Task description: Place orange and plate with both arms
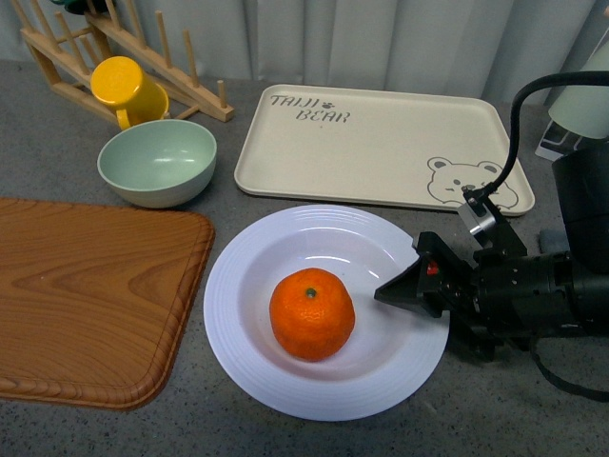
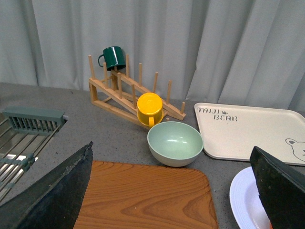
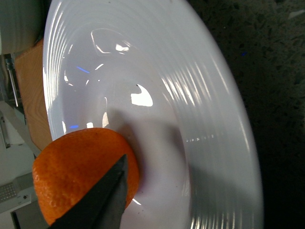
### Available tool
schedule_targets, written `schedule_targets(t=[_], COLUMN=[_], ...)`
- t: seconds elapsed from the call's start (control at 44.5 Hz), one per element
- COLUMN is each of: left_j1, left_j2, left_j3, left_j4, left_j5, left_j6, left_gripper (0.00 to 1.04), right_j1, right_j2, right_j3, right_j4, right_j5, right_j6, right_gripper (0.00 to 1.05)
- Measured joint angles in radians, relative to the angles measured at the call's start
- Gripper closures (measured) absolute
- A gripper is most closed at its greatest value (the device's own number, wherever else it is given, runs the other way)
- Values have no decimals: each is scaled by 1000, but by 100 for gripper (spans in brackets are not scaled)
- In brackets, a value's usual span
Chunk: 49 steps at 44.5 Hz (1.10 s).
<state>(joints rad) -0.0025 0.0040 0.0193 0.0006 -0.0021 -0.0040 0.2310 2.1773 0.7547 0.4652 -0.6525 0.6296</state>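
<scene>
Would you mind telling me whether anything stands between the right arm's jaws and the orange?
Nothing visible does. In the front view the right gripper reaches in over the right rim of the plate, its jaws pointing at the orange. Only a bare stretch of white plate lies between them.

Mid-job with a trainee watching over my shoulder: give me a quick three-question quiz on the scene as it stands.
1. True or false: the round bright orange mandarin sits in the large white ridged plate.
2. What colour is the deep round bowl next to the yellow mug? A) pale green B) red C) black
3. Fill in: the left tool has its fingers spread wide ___, holding nothing.

Key: 1 true; 2 A; 3 open.
</scene>
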Motion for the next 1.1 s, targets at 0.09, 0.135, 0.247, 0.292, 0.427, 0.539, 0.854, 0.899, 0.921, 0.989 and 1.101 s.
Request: schedule_targets(t=[0.09,0.135,0.247,0.292,0.427,0.539,0.854,0.899,0.921,0.989,1.101], left_j1=[0,0,0,0,0,0,0,0,0,0,0], left_j2=[0,0,0,0,0,0,0,0,0,0,0], left_j3=[0,0,0,0,0,0,0,0,0,0,0], left_j4=[0,0,0,0,0,0,0,0,0,0,0], left_j5=[0,0,0,0,0,0,0,0,0,0,0], left_j6=[0,0,0,0,0,0,0,0,0,0,0], left_gripper=[7,7,7,7,7,7,7,7,7,7,7], right_j1=[2,2,0,-1,0,0,-19,-19,-19,-17,-5], right_j2=[7,9,16,13,9,9,9,10,13,35,66], right_j3=[0,0,-1,-1,-15,-44,-111,-106,-101,-80,-36], right_j4=[-5,-12,-15,-10,27,108,550,581,594,644,649], right_j5=[5,9,-16,-34,-41,-60,-100,-75,-60,7,117], right_j6=[-2,-5,3,5,15,51,344,386,402,468,528], right_gripper=[71,78,96,99,101,101,101,101,101,101,101])
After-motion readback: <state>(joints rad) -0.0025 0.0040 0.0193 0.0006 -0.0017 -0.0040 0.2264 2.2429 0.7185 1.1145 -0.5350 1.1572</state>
